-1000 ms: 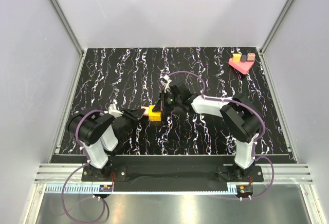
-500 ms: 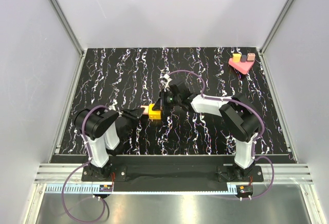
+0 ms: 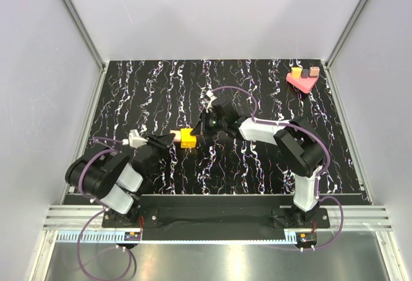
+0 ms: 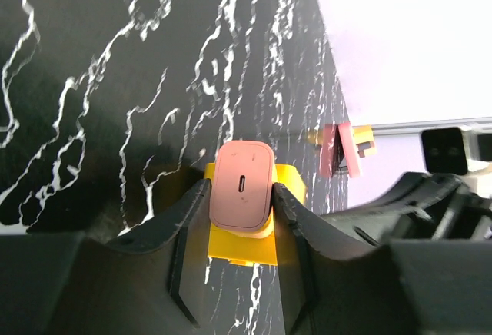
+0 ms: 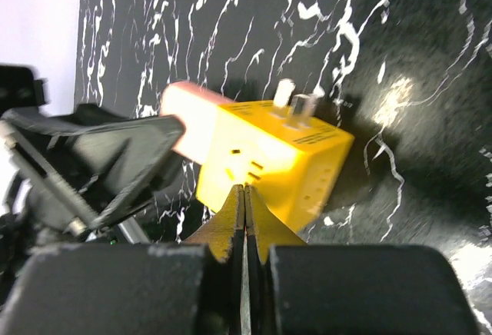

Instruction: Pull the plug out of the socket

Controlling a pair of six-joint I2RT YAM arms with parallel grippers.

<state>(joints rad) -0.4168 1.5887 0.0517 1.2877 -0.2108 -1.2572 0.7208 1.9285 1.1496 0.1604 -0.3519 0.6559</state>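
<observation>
A yellow socket cube (image 3: 188, 138) is held above the black marbled table with a pink plug (image 4: 242, 195) seated in its left face. My left gripper (image 4: 241, 206) is shut on the pink plug, one finger (image 4: 187, 213) on each side. In the top view the left gripper (image 3: 170, 140) sits just left of the cube. My right gripper (image 5: 245, 191) is shut and empty, its tips pressed against the yellow socket (image 5: 277, 158). From above the right gripper (image 3: 201, 127) is at the cube's right. The plug (image 5: 187, 114) shows at the cube's left side.
A pink holder (image 3: 300, 79) with small yellow and brown blocks on it stands at the back right corner; it also shows in the left wrist view (image 4: 341, 149). Grey walls and aluminium rails (image 3: 82, 33) enclose the table. Purple cables loop from both arms.
The left arm has swung back and to the left, still gripping the plug. The socket cube has shifted slightly left, and the right gripper has followed it.
</observation>
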